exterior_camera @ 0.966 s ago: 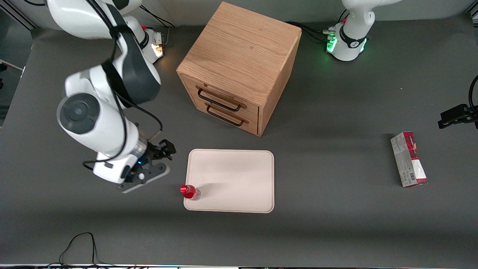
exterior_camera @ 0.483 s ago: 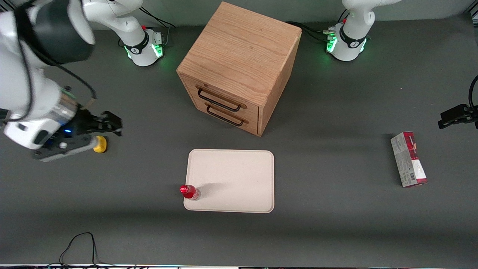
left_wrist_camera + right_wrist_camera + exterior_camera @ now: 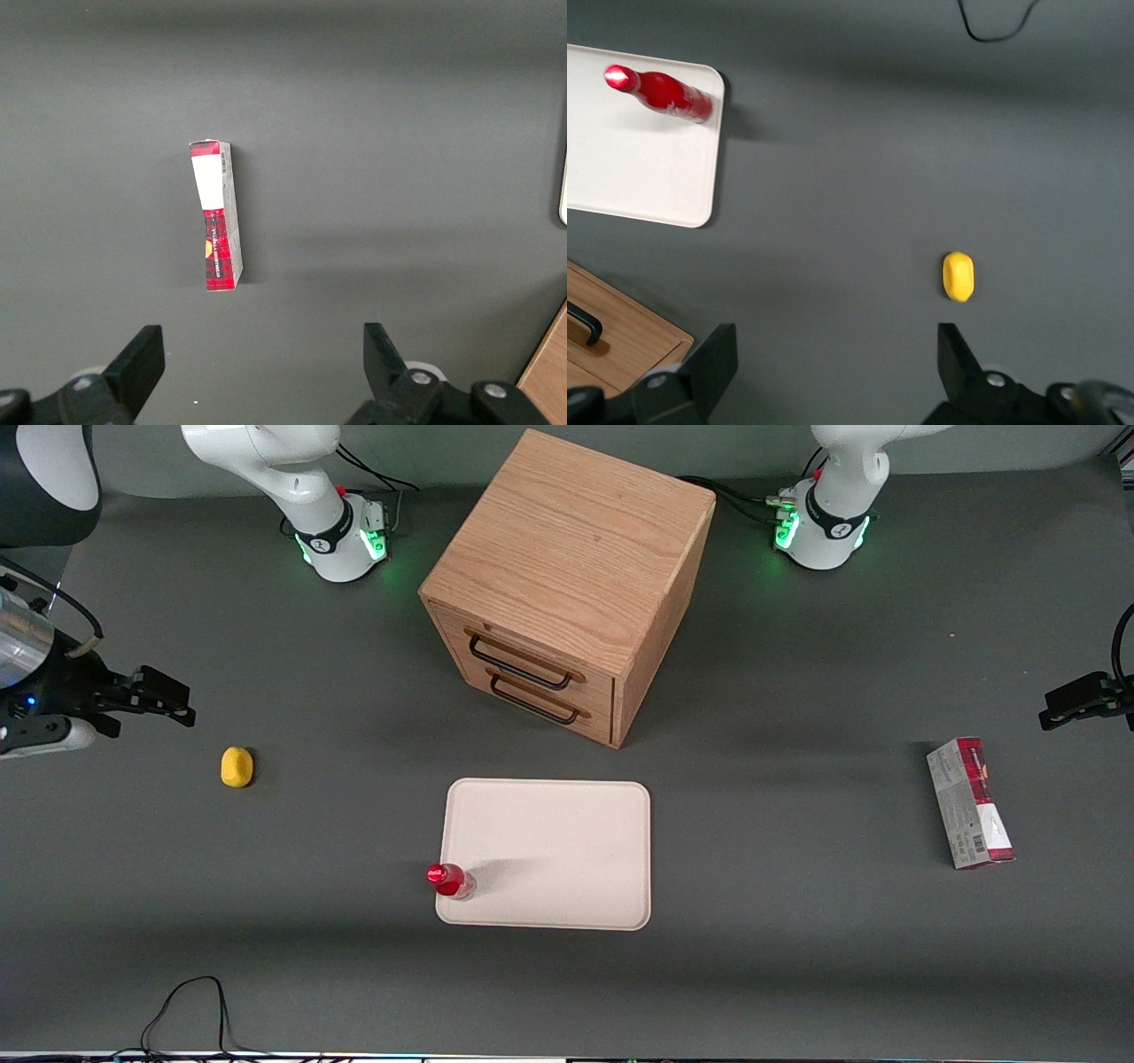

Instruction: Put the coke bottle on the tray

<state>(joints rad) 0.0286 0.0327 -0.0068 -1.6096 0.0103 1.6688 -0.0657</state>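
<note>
Coke bottle (image 3: 450, 880), glossy red, stands upright on the smooth cream tray's (image 3: 567, 841) rounded corner in the front view, while the right wrist view shows the gripper (image 3: 833, 376) spread wide, empty, above matte grey table near an oval yellow lump (image 3: 958, 275).

Your front view looks steeply down on the whole table (image 3: 797, 974); both wrist views face down closer, the right sharing its tray (image 3: 549, 855) (image 3: 629, 168).

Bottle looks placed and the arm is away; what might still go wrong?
The coke bottle stands upright at the very corner of the tray, by the rim, so a bump might tip it off. The open gripper hangs above the table near a yellow object, which a low move might knock.
</note>
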